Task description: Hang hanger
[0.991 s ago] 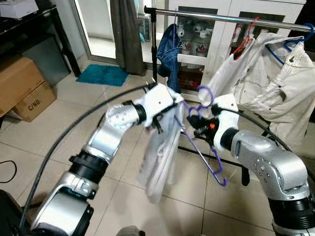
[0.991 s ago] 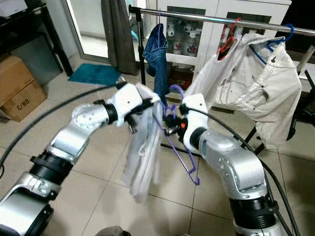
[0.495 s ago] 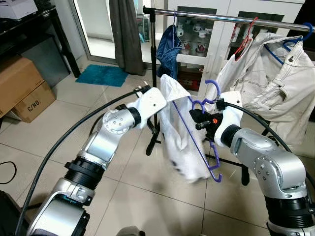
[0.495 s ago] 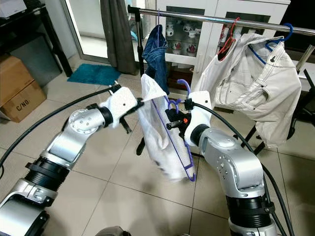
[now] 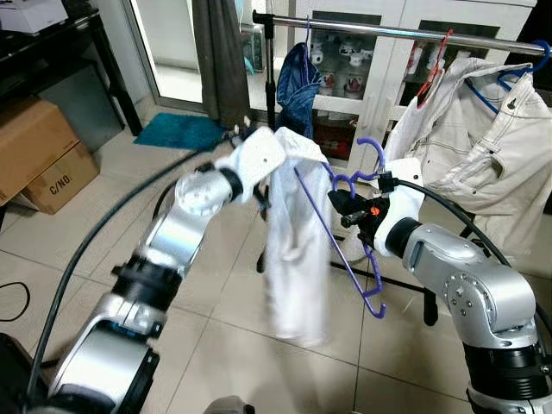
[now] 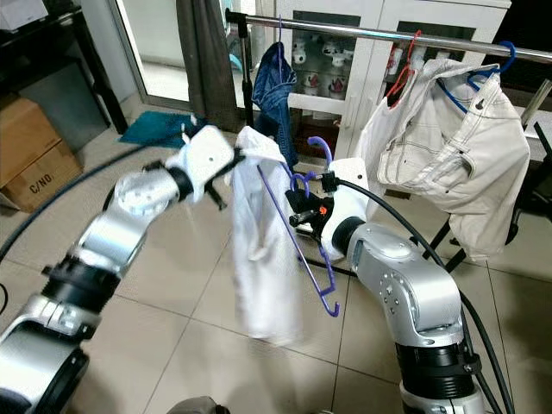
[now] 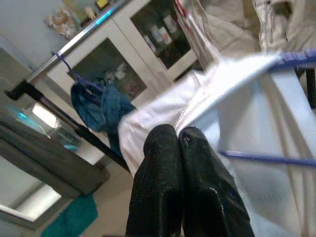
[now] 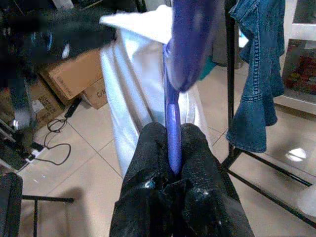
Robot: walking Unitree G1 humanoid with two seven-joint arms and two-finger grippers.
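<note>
1. Left eye view: the left gripper [image 5: 278, 148] pinched the white garment [image 5: 297, 250] at centre; the purple hanger [image 5: 358, 250] sat at 3 o'clock of it.
2. Right eye view: the clothes rail [image 6: 388, 33] ran at 12 o'clock.
3. Left wrist view: fingers [image 7: 197, 197] pressed together on cloth.
4. Right wrist view: the right gripper [image 8: 173, 143] clamped the hanger.

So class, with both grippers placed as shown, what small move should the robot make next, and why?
Probably hold the purple plastic hanger still and work the white garment further onto it with the left gripper. The right gripper is shut on the hanger, whose hook sits below the rail. The left gripper is shut on the white cloth garment, draped over one hanger arm.
</note>
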